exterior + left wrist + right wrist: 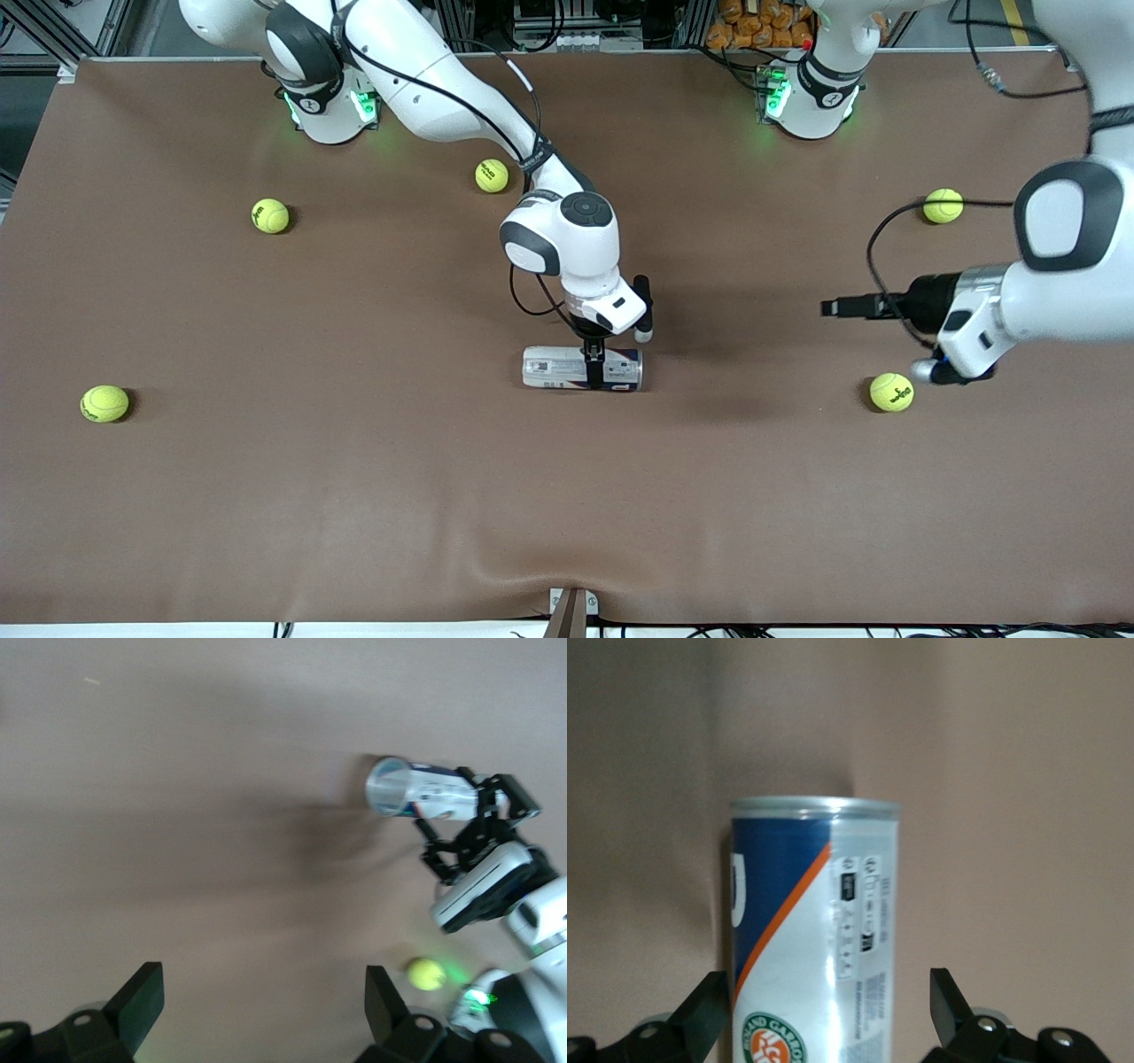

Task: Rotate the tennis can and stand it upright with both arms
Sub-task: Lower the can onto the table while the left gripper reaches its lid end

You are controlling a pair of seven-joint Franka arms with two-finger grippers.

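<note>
**Ana:** Right gripper (594,370) is down at the tennis can (580,368), one finger on each side of it, and the jaws are spread wide, clear of the sides. Released, I'd call it.

**Ben:** Agreed. From the right wrist view the two black fingers (704,1014) flank the can (815,930) with brown desk showing between finger and can on one side. Nothing is clenched.

**Ana:** And the can itself lies on its side in the middle of the desk (354,496), long axis running from one arm's end toward the other. Silver rim, navy panel with an orange stripe, a round logo on the label.

**Ben:** The left wrist view looks at its clear end (390,787), with the right arm's gripper straddling it farther along.

**Ana:** Left gripper (833,307)?

**Ben:** Moving through the air over the left arm's end of the desk, pointing mostly down, tilted toward the can, well apart from it. Its fingers (142,997) stand wide open, holding nothing.

**Ana:** Five tennis balls are scattered about. One (891,392) sits just beside the left arm's wrist, another (943,206) farther from the front camera.

**Ben:** One (492,175) is near the right arm's forearm, one (270,215) sits toward the right arm's end, and the last (104,403) is out near that edge of the desk.
</note>
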